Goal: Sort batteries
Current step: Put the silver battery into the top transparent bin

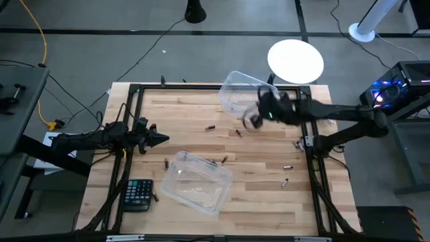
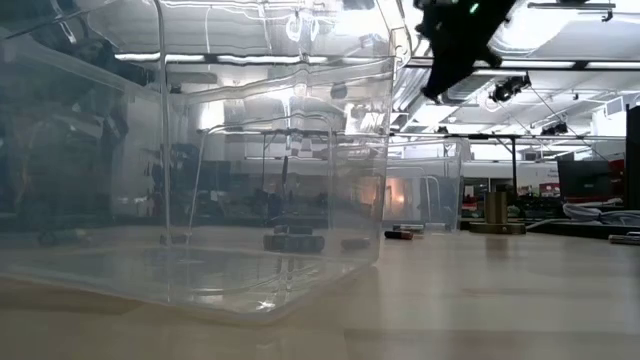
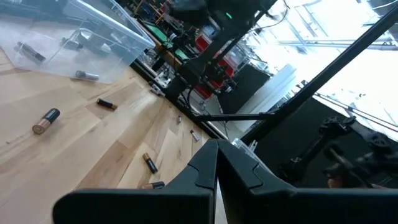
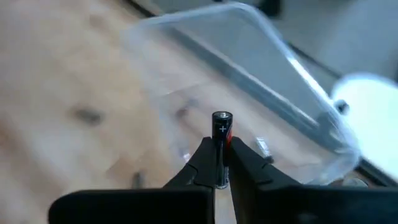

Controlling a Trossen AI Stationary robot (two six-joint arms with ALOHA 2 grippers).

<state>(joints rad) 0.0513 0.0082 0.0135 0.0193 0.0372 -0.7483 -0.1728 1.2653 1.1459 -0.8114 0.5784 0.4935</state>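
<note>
The batteries are tiny cylinders scattered over the wooden table, for instance one [image 1: 209, 127], another [image 1: 287, 167] and a brown one [image 3: 46, 120]. A few lie inside the far clear container [image 1: 238, 94]. My right gripper [image 1: 255, 118] hovers at that container's near edge, shut on a dark battery with a red band [image 4: 222, 127]. In the low view it hangs high above the table [image 2: 450, 50]. My left gripper [image 1: 160, 139] waits shut near the table's left side, touching nothing [image 3: 216, 158]. My right gripper pinches the dark battery between its two fingertips [image 4: 205, 155]. The battery lies along the fingers, and its plus end [image 4: 222, 117] sticks out past them toward the far container. It is lifted clear of the table.
A second clear container [image 1: 195, 181] stands at the table's near side and fills the left of the low view [image 2: 200, 180]. A black calculator [image 1: 139, 193] lies at the near left. A brass cylinder [image 2: 497, 212] stands farther back. A white round object [image 1: 295, 60] sits beyond the far edge.
</note>
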